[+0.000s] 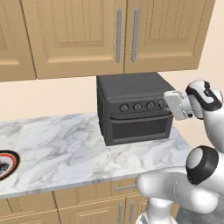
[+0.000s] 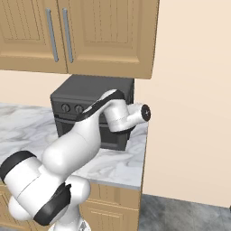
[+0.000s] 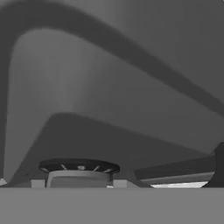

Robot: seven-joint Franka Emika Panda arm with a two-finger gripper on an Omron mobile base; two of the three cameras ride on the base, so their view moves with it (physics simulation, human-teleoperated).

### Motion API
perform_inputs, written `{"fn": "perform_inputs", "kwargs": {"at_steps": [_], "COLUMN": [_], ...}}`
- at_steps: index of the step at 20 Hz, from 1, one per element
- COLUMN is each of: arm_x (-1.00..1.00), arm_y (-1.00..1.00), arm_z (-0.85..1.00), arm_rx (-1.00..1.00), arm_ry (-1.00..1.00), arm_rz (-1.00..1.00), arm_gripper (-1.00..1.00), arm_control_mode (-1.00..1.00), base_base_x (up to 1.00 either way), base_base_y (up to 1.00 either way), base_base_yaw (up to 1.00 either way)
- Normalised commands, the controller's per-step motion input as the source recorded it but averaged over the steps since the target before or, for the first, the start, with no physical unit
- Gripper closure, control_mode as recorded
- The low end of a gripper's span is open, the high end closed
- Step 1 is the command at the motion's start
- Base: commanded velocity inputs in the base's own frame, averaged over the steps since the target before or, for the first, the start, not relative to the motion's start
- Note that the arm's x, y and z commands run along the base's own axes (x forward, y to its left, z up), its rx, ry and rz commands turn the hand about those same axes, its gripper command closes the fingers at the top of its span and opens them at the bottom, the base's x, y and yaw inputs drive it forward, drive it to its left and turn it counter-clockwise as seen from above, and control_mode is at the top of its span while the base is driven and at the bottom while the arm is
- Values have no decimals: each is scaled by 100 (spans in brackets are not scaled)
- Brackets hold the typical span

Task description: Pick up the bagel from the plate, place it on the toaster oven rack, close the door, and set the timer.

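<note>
The dark grey toaster oven (image 1: 131, 94) stands at the back of the marble counter, its door (image 1: 140, 127) closed. The rack and the bagel are hidden. My gripper (image 1: 167, 104) is pressed against the right end of the knob row (image 1: 137, 106), covering the rightmost knob. In the hand view that round knob (image 3: 78, 167) sits very close, between my finger tips, and the gripper (image 3: 78, 183) looks shut on it. The plate (image 1: 6, 162) lies at the far left edge of the counter, half cut off. From the right base view, my arm crosses in front of the oven (image 2: 85, 90).
Wooden wall cabinets (image 1: 87, 30) hang just above the oven. The counter ends right of the oven, close to a beige wall (image 2: 189, 99). A wide marble counter (image 1: 65, 144) stretches between the plate and the oven.
</note>
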Motion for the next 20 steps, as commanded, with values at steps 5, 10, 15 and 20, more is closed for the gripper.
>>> {"fn": "perform_inputs", "kwargs": {"at_steps": [5, 10, 15, 20], "arm_x": [0, 0, 0, 0], "arm_y": [-76, -78, -81, -51], "arm_z": [-24, -24, -32, -24], "arm_rx": [33, 34, 32, 21], "arm_ry": [0, 1, 2, 2], "arm_rz": [0, 0, 0, 0], "arm_gripper": [100, 100, 100, 100], "arm_control_mode": [-100, -100, -100, -100], "base_base_x": [0, 0, 0, 0], "base_base_y": [0, 0, 0, 0], "base_base_yaw": [0, 0, 0, 0]}}
